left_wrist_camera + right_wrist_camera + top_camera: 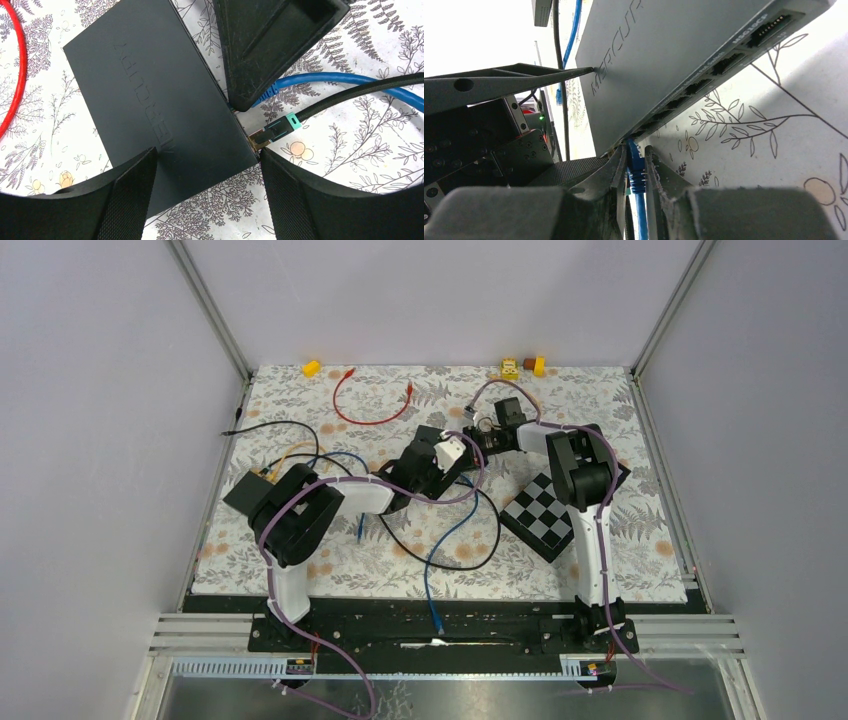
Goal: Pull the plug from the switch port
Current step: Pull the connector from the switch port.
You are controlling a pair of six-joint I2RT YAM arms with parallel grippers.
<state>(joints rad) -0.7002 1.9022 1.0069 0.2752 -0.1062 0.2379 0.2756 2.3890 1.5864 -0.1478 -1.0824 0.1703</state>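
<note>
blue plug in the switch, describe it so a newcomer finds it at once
Find the flat dark grey network switch. On its port edge, the blue plug is pinched by the right gripper, while the teal-tipped black plug beside it is ungripped.

The switch (pixel 150 100) lies mid-way across the tabletop (pixel 640 530) — the plug (pixel 636 175) sits in its port, between the right pincer's (pixel 635 152) fingers; the left pincer (pixel 207 155) straddles the switch's corner alongside.

A lab robot cell: plain grey walls (pixel 440 300), aluminium frame (pixel 208 310), floral-covered table (pixel 640 530).
</note>
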